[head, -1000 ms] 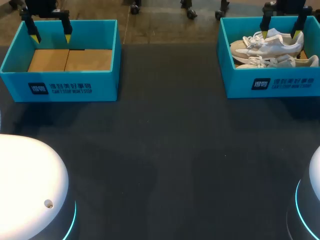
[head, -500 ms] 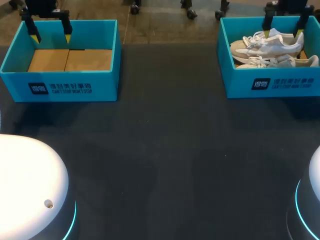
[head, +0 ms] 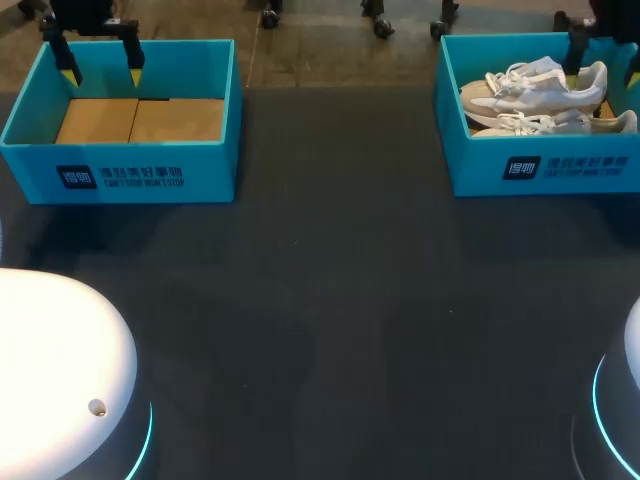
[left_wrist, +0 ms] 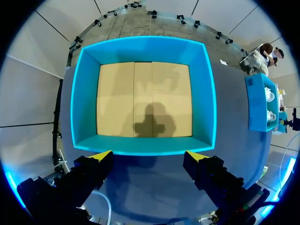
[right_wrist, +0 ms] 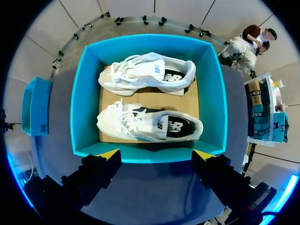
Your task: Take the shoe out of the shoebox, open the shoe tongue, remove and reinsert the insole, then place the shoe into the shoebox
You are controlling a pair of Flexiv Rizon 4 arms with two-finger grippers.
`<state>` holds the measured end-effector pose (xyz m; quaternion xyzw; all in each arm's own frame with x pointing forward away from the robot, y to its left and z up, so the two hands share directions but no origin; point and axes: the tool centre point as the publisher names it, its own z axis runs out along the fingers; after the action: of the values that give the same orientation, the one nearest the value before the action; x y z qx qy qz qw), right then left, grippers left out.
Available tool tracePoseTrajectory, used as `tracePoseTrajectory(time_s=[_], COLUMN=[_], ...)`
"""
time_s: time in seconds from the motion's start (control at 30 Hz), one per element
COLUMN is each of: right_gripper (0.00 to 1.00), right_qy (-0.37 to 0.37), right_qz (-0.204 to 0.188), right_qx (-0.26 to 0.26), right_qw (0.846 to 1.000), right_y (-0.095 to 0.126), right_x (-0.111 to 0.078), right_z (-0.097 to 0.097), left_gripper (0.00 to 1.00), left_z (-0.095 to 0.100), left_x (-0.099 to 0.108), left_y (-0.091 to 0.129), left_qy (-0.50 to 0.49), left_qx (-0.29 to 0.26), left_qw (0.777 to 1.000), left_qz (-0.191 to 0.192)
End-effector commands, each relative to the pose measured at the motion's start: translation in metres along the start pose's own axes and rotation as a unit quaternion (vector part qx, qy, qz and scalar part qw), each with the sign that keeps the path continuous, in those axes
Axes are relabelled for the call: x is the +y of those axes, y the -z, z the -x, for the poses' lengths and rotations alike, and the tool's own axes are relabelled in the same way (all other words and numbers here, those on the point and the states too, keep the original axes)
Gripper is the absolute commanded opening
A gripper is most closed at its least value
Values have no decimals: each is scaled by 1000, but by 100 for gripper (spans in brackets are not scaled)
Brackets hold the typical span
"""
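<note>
L pincer (left_wrist: 149, 157): wide open, holds nothing, over the empty shoebox (head: 120, 172) at 10 o'clock on the counter (head: 330, 300). R pincer (right_wrist: 157, 154): wide open, holds nothing, over the near wall of the full shoebox (head: 540, 172) at 2 o'clock. Risk: near shoe (right_wrist: 149, 124) lies close to far shoe (right_wrist: 146, 75). If you descend off-centre, expect snagged laces or a wall strike.

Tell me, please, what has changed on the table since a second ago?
The right gripper, open above the right shoebox, slid toward my right side and took hold of nothing. The left gripper, open over the left shoebox, and both white shoes stayed put.
</note>
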<state>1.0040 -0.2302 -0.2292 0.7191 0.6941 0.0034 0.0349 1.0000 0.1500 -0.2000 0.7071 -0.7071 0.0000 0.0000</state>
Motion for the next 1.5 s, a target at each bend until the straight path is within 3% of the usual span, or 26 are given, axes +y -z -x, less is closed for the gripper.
tracePoseTrajectory(time_s=[0.03, 0.67, 0.7, 0.73, 0.77, 0.87, 1.03, 1.13, 1.3, 1.5], right_gripper=[100, 100, 96, 84, 82, 88, 84, 91, 85, 86], right_qy=[-7, -5, -4, -2, -2, 5, 8, 0, -1, 5], right_qz=[-1, -5, -5, -2, -2, 0, 0, -10, -13, -6], right_qx=[5, 7, 8, 13, 14, 12, 8, 4, 1, 12], right_qw=[1000, 1000, 1000, 1000, 1000, 1000, 1000, 1000, 1000, 1000], right_y=[-16, -55, -57, -59, -60, -66, -76, -86, -94, -104], right_x=[6, 14, 14, 14, 14, 13, 13, 14, 13, 11], right_z=[16, 64, 65, 67, 68, 70, 76, 82, 85, 88], left_gripper=[100, 100, 100, 100, 100, 100, 100, 100, 100, 100], left_z=[0, 0, 0, 0, 0, 0, 0, 0, 0, 0], left_x=[0, 0, 0, 0, 0, 0, 0, 0, 0, 0], left_y=[0, 0, 0, 0, 0, 0, 0, 0, 0, 0], left_qy=[0, 0, 0, 0, 0, 0, 0, 0, 0, 0], left_qx=[0, 0, 0, 0, 0, 0, 0, 0, 0, 0], left_qw=[1000, 1000, 1000, 1000, 1000, 1000, 1000, 1000, 1000, 1000], left_qz=[0, 0, 0, 0, 0, 0, 0, 0, 0, 0])
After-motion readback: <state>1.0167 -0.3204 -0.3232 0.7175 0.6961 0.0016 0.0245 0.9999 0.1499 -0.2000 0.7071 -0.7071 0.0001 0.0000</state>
